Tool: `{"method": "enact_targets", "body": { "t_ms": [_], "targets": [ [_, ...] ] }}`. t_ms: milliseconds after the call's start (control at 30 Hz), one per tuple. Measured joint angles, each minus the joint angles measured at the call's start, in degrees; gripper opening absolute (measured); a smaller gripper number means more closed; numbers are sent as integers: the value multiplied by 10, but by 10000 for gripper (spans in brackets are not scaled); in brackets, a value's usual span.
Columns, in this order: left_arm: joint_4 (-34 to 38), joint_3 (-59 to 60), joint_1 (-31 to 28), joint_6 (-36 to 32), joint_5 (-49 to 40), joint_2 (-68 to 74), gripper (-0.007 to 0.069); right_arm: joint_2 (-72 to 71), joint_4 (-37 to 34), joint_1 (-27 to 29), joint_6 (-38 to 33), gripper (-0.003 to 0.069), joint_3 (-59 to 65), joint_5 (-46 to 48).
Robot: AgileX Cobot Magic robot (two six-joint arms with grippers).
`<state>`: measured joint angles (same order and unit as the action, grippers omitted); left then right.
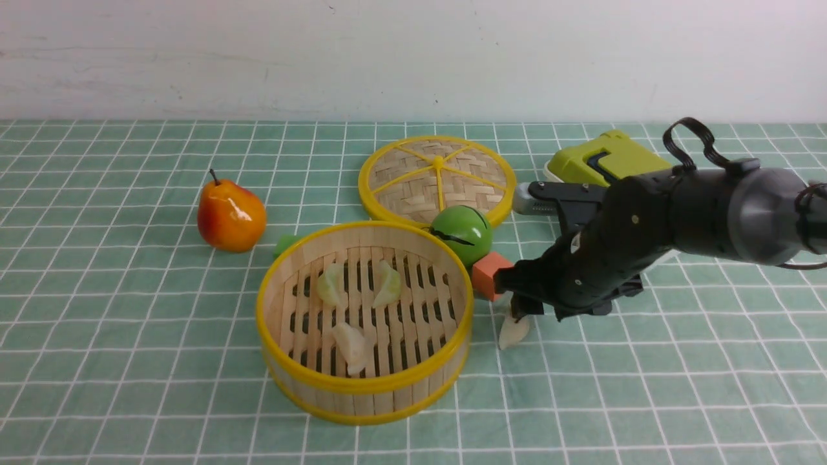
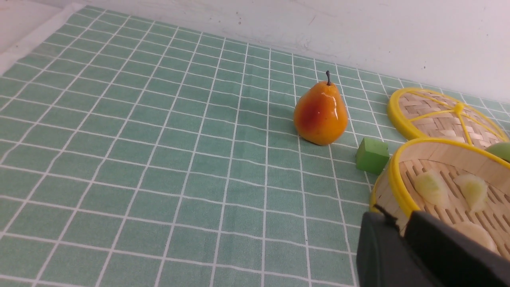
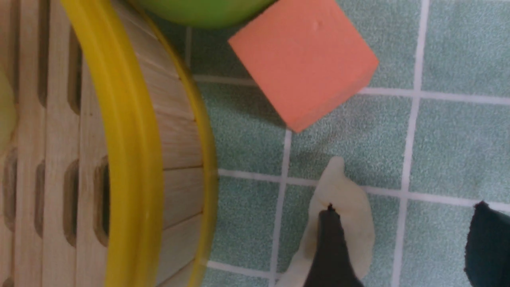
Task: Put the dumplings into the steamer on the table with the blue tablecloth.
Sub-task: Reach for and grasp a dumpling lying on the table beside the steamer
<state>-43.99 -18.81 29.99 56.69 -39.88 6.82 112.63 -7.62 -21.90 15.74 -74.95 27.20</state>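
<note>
Front view: three dumplings sit on the slatted floor of the steamer (image 1: pixel 362 386); one yellow-green dumpling (image 1: pixel 331 285) lies beside its yellow-green twin (image 1: pixel 387 284) toward the far wall, and one cream dumpling (image 1: pixel 352 345) lies nearer the front; each is small, crescent-shaped and pleated. The fourth dumpling (image 1: pixel 515 332), cream-white, lies outside on the blue tablecloth (image 1: pixel 129 323) covering the worktop; it is just beside the steamer's right wall and just in front of an orange cube (image 1: pixel 491 274), touching neither. Right jaws hang directly over it, standing apart. Right wrist view: one finger (image 3: pixel 330 247) has its tip over the middle of the fourth dumpling (image 3: pixel 350 199); the other finger (image 3: pixel 488 243) is well to the side over bare cloth; the dumpling lies under one finger, not centred in the gap; contact cannot be judged. Left wrist view: left jaws show only as dark shapes close together near the steamer's rim; whether they are fully together cannot be told.
</note>
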Motion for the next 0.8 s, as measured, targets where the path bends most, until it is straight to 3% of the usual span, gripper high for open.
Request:
{"method": "enact_targets", "body": {
  "t_ms": [600,733,800],
  "targets": [
    [0,0,0,0,-1,0,92,1,-43,-1,-1,423,-6,5],
    [0,0,0,0,-1,0,92,21,-52,-1,-17,342,-7,15],
    [0,0,0,0,-1,0,92,21,-54,-1,-51,233,-7,30]
  ]
}}
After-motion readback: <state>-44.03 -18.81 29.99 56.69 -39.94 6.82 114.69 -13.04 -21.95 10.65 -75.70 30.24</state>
